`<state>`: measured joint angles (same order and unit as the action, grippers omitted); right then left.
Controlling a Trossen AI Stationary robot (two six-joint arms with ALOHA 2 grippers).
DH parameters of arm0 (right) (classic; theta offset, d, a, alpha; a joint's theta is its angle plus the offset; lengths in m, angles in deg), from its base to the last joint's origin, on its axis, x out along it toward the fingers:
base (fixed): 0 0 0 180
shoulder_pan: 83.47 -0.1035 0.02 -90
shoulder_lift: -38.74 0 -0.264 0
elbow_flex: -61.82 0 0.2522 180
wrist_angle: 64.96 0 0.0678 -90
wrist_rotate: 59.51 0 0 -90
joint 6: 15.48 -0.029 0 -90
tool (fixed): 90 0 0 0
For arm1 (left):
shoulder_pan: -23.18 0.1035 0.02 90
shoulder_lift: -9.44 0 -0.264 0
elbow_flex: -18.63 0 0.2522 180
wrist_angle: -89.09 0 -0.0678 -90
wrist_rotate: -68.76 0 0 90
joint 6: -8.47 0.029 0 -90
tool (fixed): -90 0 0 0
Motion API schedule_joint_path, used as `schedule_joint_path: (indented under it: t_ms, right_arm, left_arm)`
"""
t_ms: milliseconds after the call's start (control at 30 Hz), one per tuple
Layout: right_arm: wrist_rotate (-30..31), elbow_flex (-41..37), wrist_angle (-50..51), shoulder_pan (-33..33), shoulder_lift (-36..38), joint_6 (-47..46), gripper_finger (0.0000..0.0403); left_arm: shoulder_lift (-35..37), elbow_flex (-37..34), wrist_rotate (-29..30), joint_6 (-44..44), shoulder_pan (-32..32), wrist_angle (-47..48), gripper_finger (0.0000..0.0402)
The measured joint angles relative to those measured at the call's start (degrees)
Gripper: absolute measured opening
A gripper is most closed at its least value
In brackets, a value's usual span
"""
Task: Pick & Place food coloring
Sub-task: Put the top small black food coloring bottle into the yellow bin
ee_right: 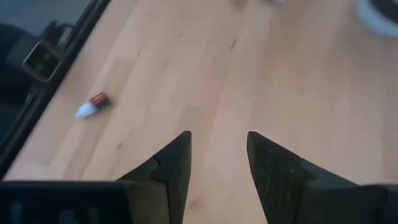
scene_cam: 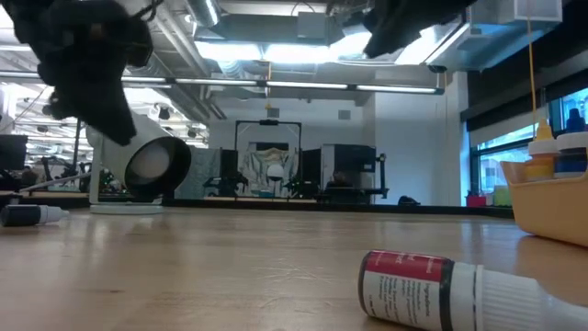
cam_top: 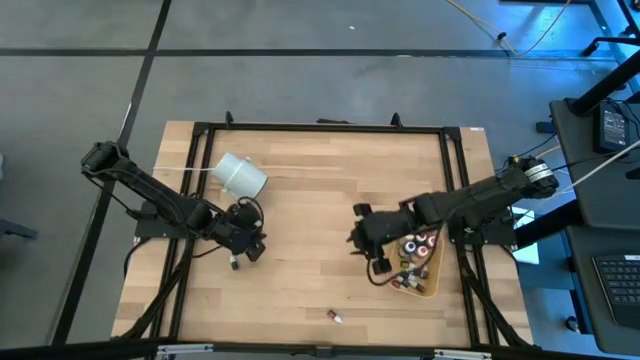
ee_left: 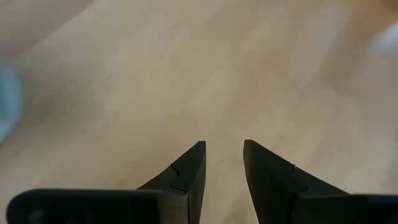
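A red food coloring bottle (cam_top: 335, 316) with a pale cap lies on its side near the table's near edge, also in the low view (scene_cam: 432, 290) and the right wrist view (ee_right: 93, 106). A dark bottle (scene_cam: 28, 215) lies on its side at the table's left, just near of my left gripper (cam_top: 247, 243). More bottles (cam_top: 415, 255) stand in the tan tray (cam_top: 432, 283). My left gripper (ee_left: 224, 152) is open above bare wood. My right gripper (cam_top: 358, 235) (ee_right: 217, 143) is open, hovering left of the tray.
A white lamp stands on the far left part of the table, its open end facing the low view (scene_cam: 152, 165). A black frame (cam_top: 320, 127) runs around the table. Bare wood lies between the two grippers.
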<state>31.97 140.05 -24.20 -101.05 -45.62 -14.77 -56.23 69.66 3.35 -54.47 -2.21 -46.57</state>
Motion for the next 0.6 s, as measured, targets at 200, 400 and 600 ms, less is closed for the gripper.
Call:
schedule_joint_path:
  t_ms: [200,400,600]
  right_arm:
    - [-0.16,0.0,-3.19,2.36,0.0,1.53,0.0157]
    - [-0.16,0.0,-3.23,2.9,0.0,1.85,0.0157]
    - [-0.14,0.0,-3.28,2.93,0.0,2.9,0.0157]
  left_arm:
    - [-1.63,0.21,-3.94,-9.25,0.0,8.06,0.0106]
    - [-4.56,0.21,-6.68,-10.46,0.0,10.97,0.0103]
    - [-4.74,0.21,-6.66,-4.11,0.0,10.88,0.0106]
